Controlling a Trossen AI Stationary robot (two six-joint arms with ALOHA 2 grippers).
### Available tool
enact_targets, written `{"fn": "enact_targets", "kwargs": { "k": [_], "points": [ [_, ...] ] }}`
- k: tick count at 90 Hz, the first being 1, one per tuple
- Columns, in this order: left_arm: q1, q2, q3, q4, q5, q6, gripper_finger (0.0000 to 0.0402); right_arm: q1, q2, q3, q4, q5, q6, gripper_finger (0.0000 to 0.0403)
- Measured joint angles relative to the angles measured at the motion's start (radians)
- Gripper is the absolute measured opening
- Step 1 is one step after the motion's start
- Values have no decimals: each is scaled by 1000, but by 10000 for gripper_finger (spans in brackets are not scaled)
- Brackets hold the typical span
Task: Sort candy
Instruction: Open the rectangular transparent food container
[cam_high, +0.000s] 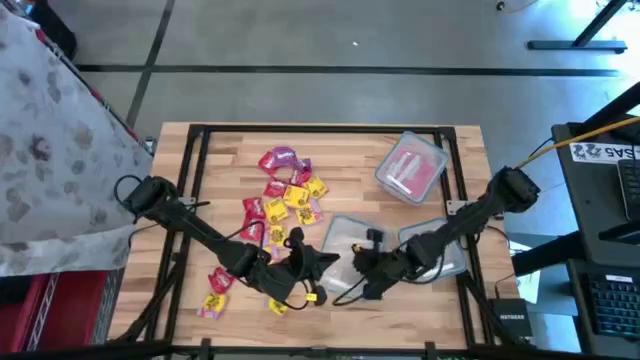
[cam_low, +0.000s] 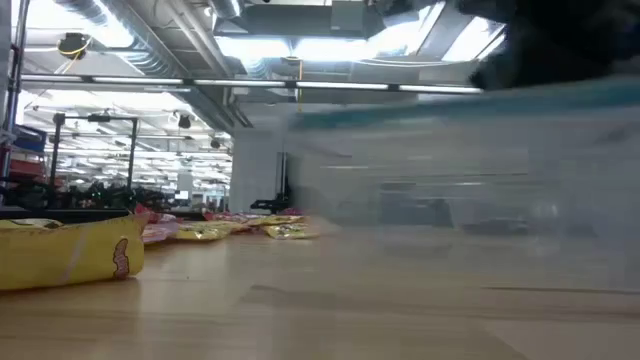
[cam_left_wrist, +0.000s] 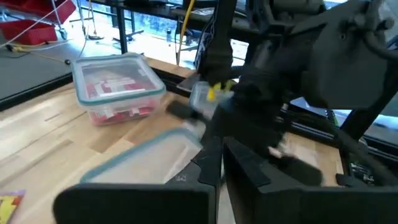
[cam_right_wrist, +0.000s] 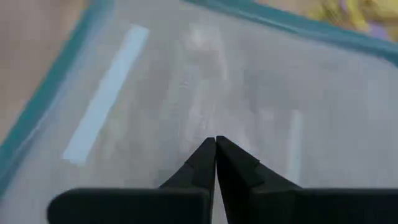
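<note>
The candy (cam_high: 285, 195) lies as a loose pile of red, yellow and purple packets left of the table's middle, with a few strays near the front left (cam_high: 215, 290). One yellow packet (cam_low: 65, 250) shows close in the low view. A clear tub with a teal-rimmed lid (cam_high: 348, 238) on stands at the front centre. My left gripper (cam_high: 322, 262) is shut at its near left corner (cam_left_wrist: 186, 142). My right gripper (cam_right_wrist: 216, 142) is shut over the clear lid surface (cam_right_wrist: 186, 81). My left gripper has its shut fingertips right beside the lid's corner (cam_left_wrist: 189, 144); whether they touch it I cannot tell. My right gripper points its shut fingertips down at the lid's clear face (cam_right_wrist: 214, 118); whether the tips press on it I cannot tell.
A clear tub (cam_high: 410, 168) holding red packets stands at the back right, its lid on. Another clear tub (cam_high: 440, 250) sits at the front right under my right arm. Bare wood lies along the near edge (cam_high: 400, 310).
</note>
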Motion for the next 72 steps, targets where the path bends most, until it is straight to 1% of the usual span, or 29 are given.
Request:
{"fn": "enact_targets", "kwargs": {
  "k": [4, 9, 12, 14, 20, 27, 36, 41, 52, 60, 72],
  "points": [
    [0, 0, 0, 0, 2, -2, 0, -19, 21, -6, 130, 11, -43, 0],
    [-1, 0, 0, 2, 2, -3, 0, -38, 42, -5, 288, 7, -134, 0],
    [-1, 0, 0, 2, -1, -6, 0, -45, 45, 5, 334, -5, -181, 0],
    [-1, 0, 0, 6, -3, -11, 0, -48, 41, 9, 334, -9, -203, 0],
    [-1, 0, 1, 5, 2, -21, 0, -47, 20, 30, 276, -14, -240, 0],
    [1, 0, -2, -18, 14, -31, 0, -26, -34, 39, 150, 2, -258, 0],
    [16, 10, -14, -37, 47, -99, 0, 24, -106, 42, -40, 10, -247, 0],
    [28, 17, -21, -37, 81, -124, 0, 61, -132, 40, -149, -11, -231, 0],
    [59, 60, -27, -21, 167, -177, 0, 143, -158, 40, -307, -76, -175, 0],
    [87, 92, -28, -47, 230, -247, 0, 172, -146, 2, -329, -108, -144, 2],
    [125, 126, -28, -96, 306, -353, 0, 148, -138, -107, -252, -92, -98, 23]
  ]
}}
